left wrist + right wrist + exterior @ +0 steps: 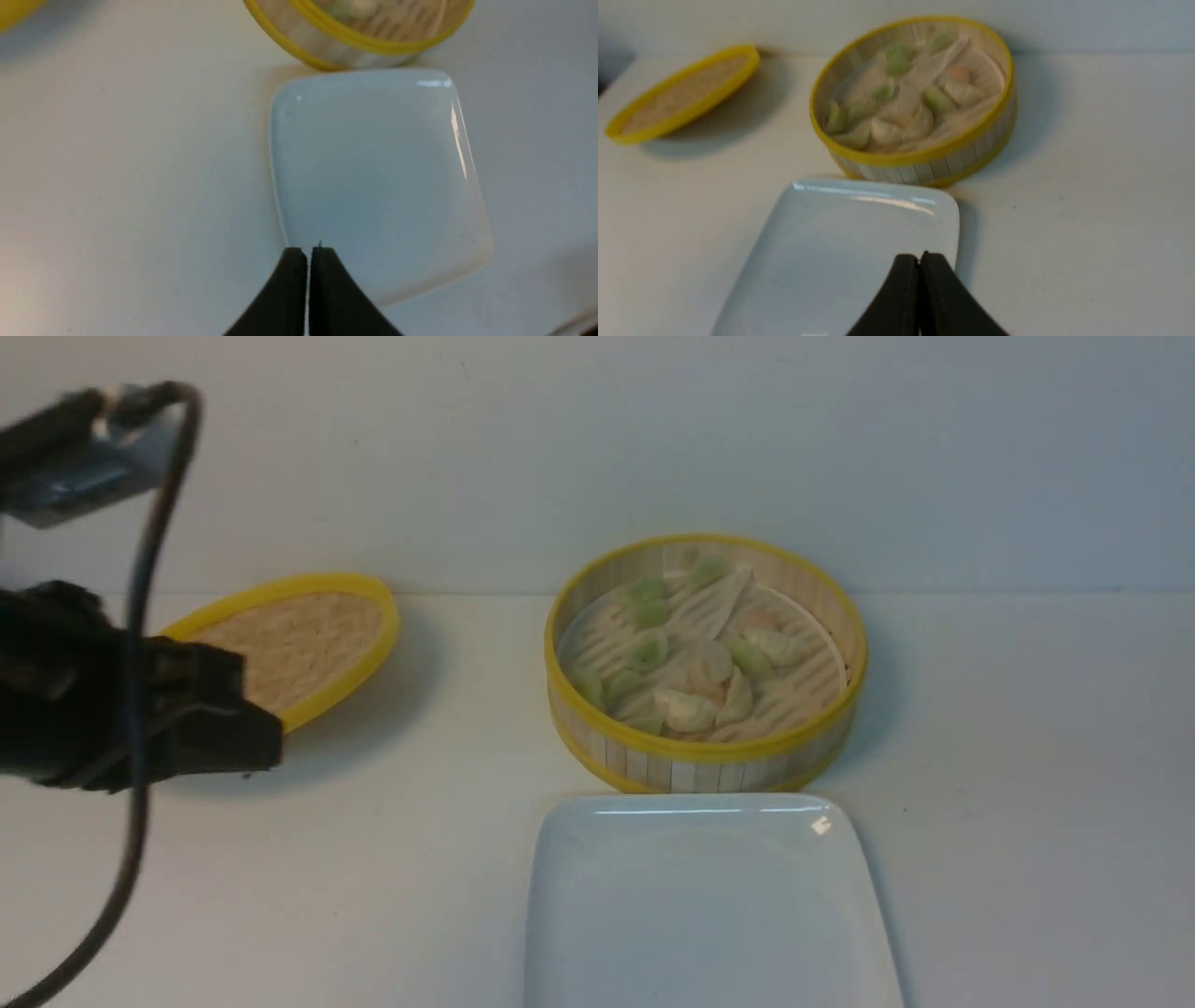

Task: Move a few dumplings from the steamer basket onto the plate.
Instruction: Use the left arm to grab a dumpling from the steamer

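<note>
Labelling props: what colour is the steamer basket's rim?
Yellow, seen best on the steamer basket in the front view.

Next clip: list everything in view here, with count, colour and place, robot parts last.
dumplings: several, exact count unclear; pale white and green; all inside the steamer basket
steamer basket: one; pale bamboo, yellow rims; mid-table, just behind the plate
plate: one; glossy white; bare, nearest the robot
lid: one; woven tan, yellow rim; left of the steamer basket
table: one; white; under everything
left arm: one; black; far left
cable: one; dark; hanging across the left arm
left tool: one; black; shut, empty
right tool: one; black; shut, empty; outside the front view
</note>
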